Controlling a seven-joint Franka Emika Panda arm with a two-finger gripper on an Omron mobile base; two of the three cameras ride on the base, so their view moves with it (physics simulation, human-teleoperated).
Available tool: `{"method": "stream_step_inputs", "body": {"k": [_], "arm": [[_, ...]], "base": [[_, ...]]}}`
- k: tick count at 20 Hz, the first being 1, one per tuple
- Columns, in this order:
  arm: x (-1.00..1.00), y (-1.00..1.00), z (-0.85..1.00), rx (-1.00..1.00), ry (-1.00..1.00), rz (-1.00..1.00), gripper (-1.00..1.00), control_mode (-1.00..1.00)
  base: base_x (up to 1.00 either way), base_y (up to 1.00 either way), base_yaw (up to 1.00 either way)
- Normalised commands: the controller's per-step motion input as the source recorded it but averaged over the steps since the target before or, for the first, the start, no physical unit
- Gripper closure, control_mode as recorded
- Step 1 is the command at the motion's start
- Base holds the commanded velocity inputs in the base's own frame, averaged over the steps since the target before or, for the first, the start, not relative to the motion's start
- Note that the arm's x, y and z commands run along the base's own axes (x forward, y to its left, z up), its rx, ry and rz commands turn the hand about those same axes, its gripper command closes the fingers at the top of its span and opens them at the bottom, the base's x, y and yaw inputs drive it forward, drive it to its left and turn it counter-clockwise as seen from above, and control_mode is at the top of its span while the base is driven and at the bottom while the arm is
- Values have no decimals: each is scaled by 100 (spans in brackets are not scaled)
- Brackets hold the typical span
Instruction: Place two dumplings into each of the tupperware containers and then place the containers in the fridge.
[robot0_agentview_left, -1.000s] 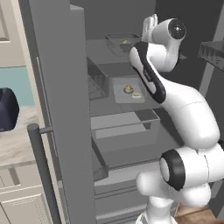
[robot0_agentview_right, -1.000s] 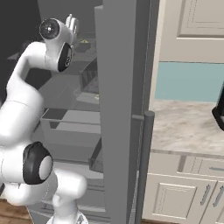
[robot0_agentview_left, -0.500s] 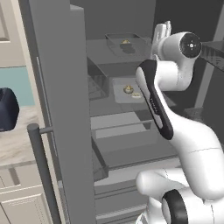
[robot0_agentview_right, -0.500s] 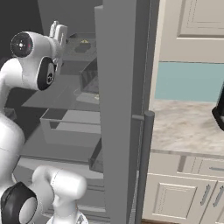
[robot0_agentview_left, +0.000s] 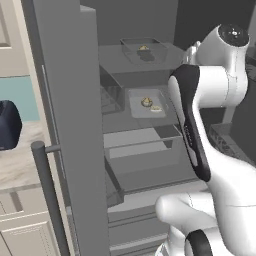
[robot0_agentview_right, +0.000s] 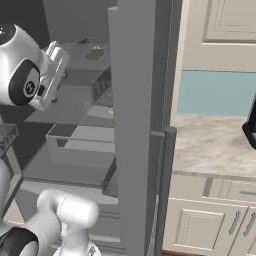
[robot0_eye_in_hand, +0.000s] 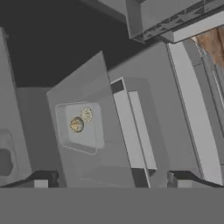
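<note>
Both tupperware containers (robot0_agentview_left: 145, 102) sit on fridge (robot0_agentview_left: 75, 125) shelves, dumplings (robot0_eye_in_hand: 77, 124) inside; the tool (robot0_eye_in_hand: 109, 177) is empty, jaws spread; pull straight back, clear of the door (robot0_agentview_right: 137, 100).

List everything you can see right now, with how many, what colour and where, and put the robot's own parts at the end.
fridge: one, grey, door swung open with a long bar handle, dark shelves and drawers inside.
tupperware containers: two, translucent grey; one on the upper shelf, one on the shelf below.
dumplings: tan-brown; two in the lower container, dark lumps in the upper one, count unclear.
drawer: one, clear grey, under the lower container's shelf.
counter: one, pale marbled, beside the fridge.
cabinets: cream, under the counter.
dark blue object: one, on the counter, cut off by the picture's edge.
gripper: open, holding nothing, in front of the shelves.
</note>
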Motion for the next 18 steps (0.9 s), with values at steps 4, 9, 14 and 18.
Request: {"method": "stream_step_inputs", "body": {"k": [4,9,14,18], "arm": [[-100,0,-97,-1,36,0,-100,-100],[-97,0,-100,-7,15,1,-100,-100],[-24,0,-91,-4,8,1,-100,-100],[2,0,-56,0,0,0,-100,-100]], "base": [[0,0,0],[0,0,0],[0,0,0],[0,0,0]]}}
